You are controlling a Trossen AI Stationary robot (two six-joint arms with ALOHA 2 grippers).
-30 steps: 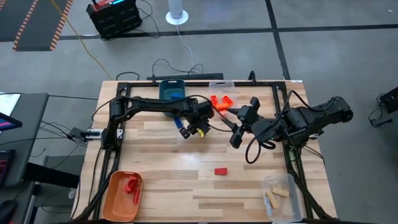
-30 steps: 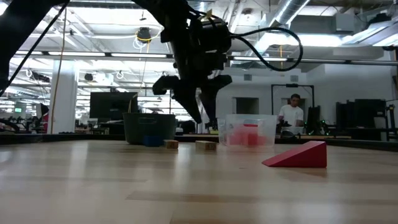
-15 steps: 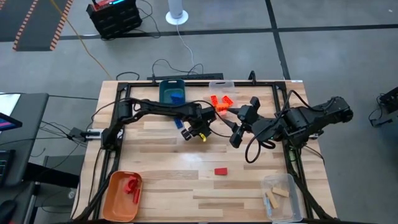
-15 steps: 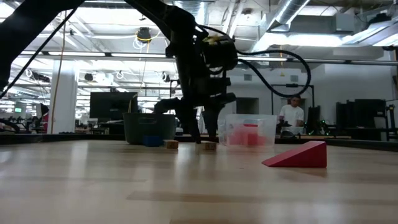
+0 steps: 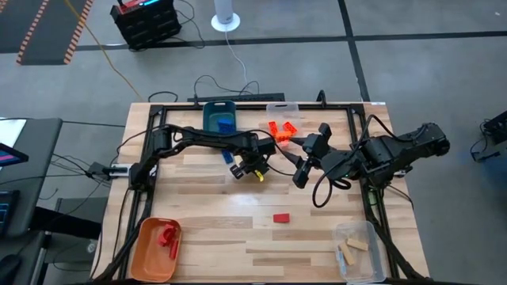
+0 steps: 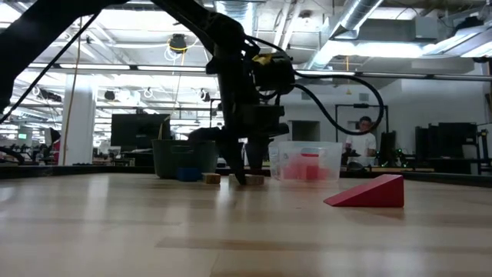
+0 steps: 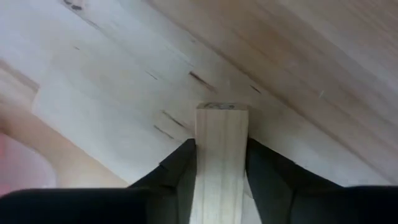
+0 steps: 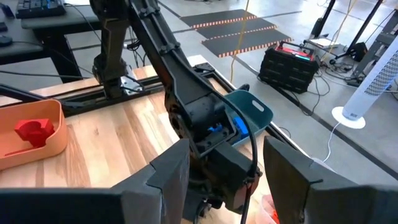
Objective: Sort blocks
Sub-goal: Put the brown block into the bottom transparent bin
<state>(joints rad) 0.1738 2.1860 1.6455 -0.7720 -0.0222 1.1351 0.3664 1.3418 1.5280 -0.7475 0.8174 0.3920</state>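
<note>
Left wrist view: we see the left gripper [image 7: 221,180] pinching a plain wood block [image 7: 221,155] between its fingers, down on the table [image 7: 298,68]. Next we judge lifting it toward the clear bin [image 5: 358,250]; right gripper [image 5: 299,179] waits spread.

Reaching the left tool [image 5: 255,168] down near mid-counter, fingers [image 7: 177,177] pressing both sides of a plain wood block [image 7: 219,158]. Hovering the right tool [image 5: 299,175] just beside it, fingers [image 8: 171,177] spread apart.
</note>
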